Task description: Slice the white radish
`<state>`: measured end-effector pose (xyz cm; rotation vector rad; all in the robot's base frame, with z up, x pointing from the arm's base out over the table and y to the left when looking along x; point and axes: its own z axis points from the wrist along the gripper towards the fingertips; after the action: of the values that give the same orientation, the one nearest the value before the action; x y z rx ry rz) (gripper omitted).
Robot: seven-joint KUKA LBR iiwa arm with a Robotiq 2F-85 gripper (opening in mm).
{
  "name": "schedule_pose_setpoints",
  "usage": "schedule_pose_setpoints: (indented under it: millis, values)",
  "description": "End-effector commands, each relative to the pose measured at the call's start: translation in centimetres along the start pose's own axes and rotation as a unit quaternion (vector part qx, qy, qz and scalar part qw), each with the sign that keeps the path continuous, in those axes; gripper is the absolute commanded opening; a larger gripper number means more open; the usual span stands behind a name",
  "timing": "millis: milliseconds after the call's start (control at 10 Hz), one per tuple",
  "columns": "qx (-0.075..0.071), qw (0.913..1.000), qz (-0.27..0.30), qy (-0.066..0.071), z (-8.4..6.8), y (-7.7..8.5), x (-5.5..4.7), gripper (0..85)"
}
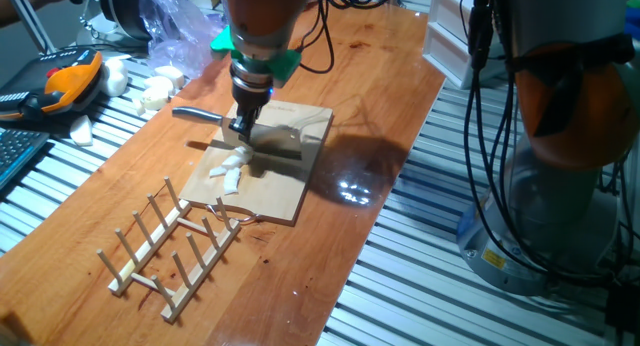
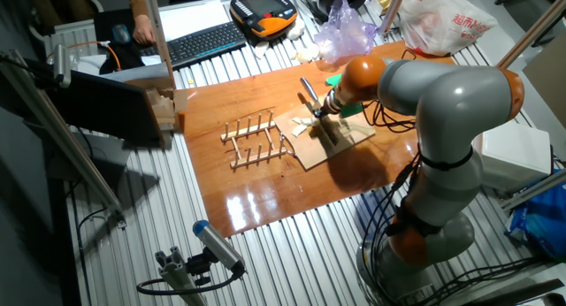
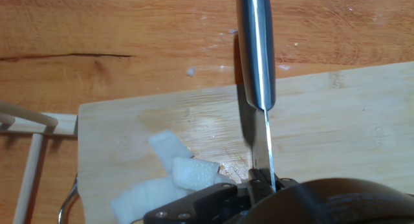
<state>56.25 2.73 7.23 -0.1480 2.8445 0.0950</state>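
The white radish lies as several pale cut pieces on the left part of the wooden board. My gripper stands over the board just right of the pieces and is shut on a knife, whose steel handle points left off the board. In the hand view the knife runs up the frame from my gripper. There the radish pieces lie just left of the blade on the board. The other fixed view shows the gripper beside the pieces.
A wooden peg rack lies on the table in front of the board, touching its corner. Larger white lumps, a plastic bag and an orange pendant sit at the back left. The robot base stands on the right.
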Motion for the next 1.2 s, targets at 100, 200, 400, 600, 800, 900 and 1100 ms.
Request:
schedule_pose_setpoints:
  millis: [100, 200, 400, 600, 800, 900, 1100]
  values:
    - [0.000, 1.0000, 0.002, -0.005, 0.0, 0.0, 0.0, 0.0]
    - [0.000, 1.0000, 0.003, -0.006, -0.1, 0.0, 0.0, 0.0]
    - [-0.018, 0.9996, 0.018, 0.013, -1.5, 0.6, -0.9, 0.0]
    - [-0.010, 0.9994, 0.021, 0.026, -3.6, 1.1, -1.5, 0.0]
    - [-0.009, 0.9994, 0.020, 0.027, -3.8, 1.3, -1.6, 0.0]
    - [-0.009, 0.9994, 0.019, 0.029, -3.8, 1.3, -1.7, 0.0]
    - [-0.010, 0.9992, 0.019, 0.032, -4.1, 1.4, -1.7, 0.0]
